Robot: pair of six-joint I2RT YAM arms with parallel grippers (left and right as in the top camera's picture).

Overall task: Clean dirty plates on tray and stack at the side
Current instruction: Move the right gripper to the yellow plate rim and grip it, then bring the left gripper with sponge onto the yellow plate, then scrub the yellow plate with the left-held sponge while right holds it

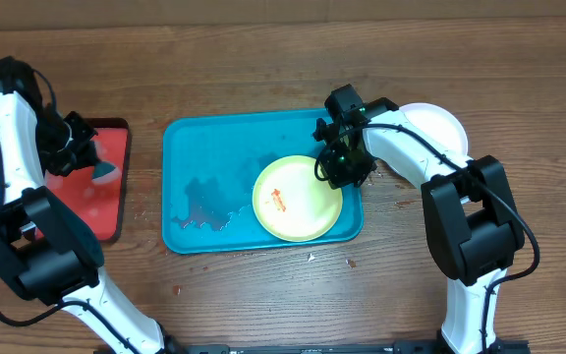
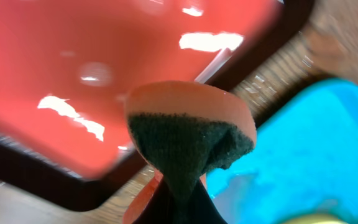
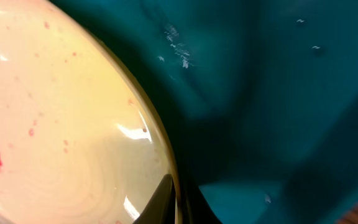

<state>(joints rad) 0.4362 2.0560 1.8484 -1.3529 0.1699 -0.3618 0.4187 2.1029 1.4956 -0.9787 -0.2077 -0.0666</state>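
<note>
A yellow-green rimmed plate (image 1: 298, 199) with a red smear lies at the right end of the teal tray (image 1: 204, 147). My right gripper (image 1: 337, 165) is shut on that plate's far right rim; in the right wrist view the rim of the plate (image 3: 61, 124) runs between the two dark fingers of the gripper (image 3: 178, 190), over the tray (image 3: 278, 93). A white plate (image 1: 438, 126) sits on the table right of the tray, partly under the right arm. My left gripper (image 1: 86, 157) is shut on an orange sponge (image 2: 188, 140) with a dark green scouring face, held over a red tray (image 2: 104, 74).
The red tray (image 1: 101, 202) with a dark rim lies at the left of the table. Wet streaks (image 1: 204, 208) mark the teal tray's left half. Small crumbs lie on the wood near the tray's front right corner (image 1: 350, 262).
</note>
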